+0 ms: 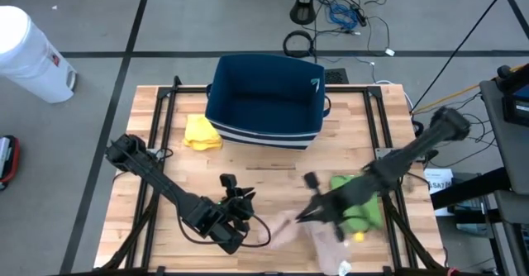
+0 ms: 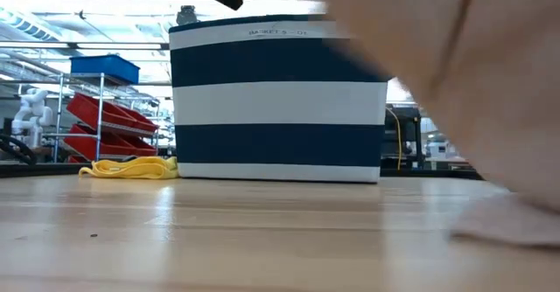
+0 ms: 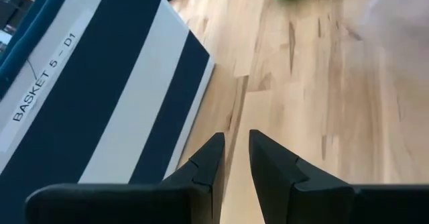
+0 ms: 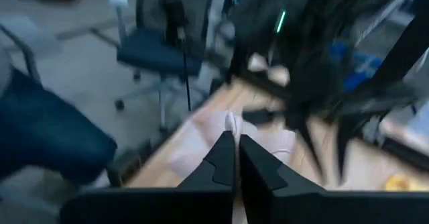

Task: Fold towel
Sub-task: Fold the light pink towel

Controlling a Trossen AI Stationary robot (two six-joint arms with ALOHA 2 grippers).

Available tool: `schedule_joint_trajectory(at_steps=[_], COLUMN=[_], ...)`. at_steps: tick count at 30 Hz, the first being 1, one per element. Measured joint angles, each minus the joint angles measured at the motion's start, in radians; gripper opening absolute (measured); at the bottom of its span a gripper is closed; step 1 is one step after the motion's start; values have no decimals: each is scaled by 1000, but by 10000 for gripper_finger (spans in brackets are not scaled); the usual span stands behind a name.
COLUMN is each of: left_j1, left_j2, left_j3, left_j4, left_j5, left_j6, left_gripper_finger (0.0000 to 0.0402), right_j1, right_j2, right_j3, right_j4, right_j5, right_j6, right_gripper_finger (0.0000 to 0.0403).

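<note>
Blurred pale pink fabric towel (image 2: 437,56) fills the low view's right side, edges indistinct. Left gripper (image 1: 240,226) hovers above the table, fingers slightly apart, empty. Right gripper (image 4: 234,140) pinches towel cloth shut above the wooden slat table (image 1: 273,164).

the striped basket (image 3: 100,96) bears a label reading "basket 5 - d1".

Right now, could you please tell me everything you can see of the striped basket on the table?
The basket is a rectangular fabric bin in navy with white bands around its walls. Its open top shows a dark blue inside with nothing visible in it. A printed label along its rim reads BASKET 5 - D1. It stands upright at the table's far middle, beside a crumpled yellow cloth. No gripper touches it.
</note>
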Motion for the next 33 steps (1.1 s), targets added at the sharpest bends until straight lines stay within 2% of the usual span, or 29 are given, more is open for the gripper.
schedule_joint_trajectory(at_steps=[3,6,12,14,18,21,24,29,33], left_j1=[5,1,-32,-39,-29,-17,-22,-34,-48], left_j2=[0,0,0,0,0,0,0,0,-1], left_j3=[0,0,1,1,1,-1,-23,-97,-107], left_j4=[29,104,264,297,320,326,366,504,542], left_j5=[-1,-1,1,32,141,169,167,167,101], left_j6=[22,78,230,253,209,175,183,299,339], left_gripper_finger=[76,76,76,76,76,76,76,76,76], right_j1=[25,35,-1,-23,-60,-76,-82,-87,-93], right_j2=[-106,-143,-113,-93,-72,-70,-77,-82,-82], right_j3=[2,2,2,2,2,2,2,2,2], right_j4=[-51,-106,-176,-187,-182,-185,-186,-186,-188], right_j5=[9,47,114,115,117,115,114,111,111], right_j6=[-3,-3,-5,-15,-44,-59,-68,-71,-71], right_gripper_finger=[0,0,0,0,0,0,0,0,0])
